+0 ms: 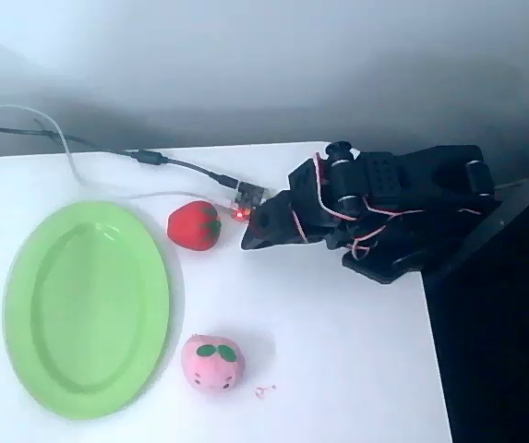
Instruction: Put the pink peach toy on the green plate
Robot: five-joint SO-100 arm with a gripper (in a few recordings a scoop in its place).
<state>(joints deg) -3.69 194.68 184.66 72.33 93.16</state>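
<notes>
Inventory, overhead view, for you at the controls:

Table (338, 369): white top, its right edge running down the picture beside a dark area.

Green plate (87, 309): large light-green oval with a raised rim, lying flat at the left of the table, long axis roughly twelve to six o'clock. Nothing lies on it.

Pink peach toy (211, 362): round soft pink ball with two dark green leaf marks on top. You find it on the bare table at about four o'clock from the plate's centre, just beside the rim and apart from it.

Red strawberry toy (195, 224): red with a green top, at about twelve o'clock from the peach and well apart from it, near the plate's upper right rim.

Arm (402, 208): black, folded low at the table's right edge, red and white wires looped over it.

Gripper (257, 235): points toward nine o'clock, its tip just beside the strawberry. You cannot tell how far the jaws stand apart; nothing is seen held in them.

Cables (107, 157): one white and one dark, running from the upper left to a small board with a red light (243, 214) by the gripper.
</notes>
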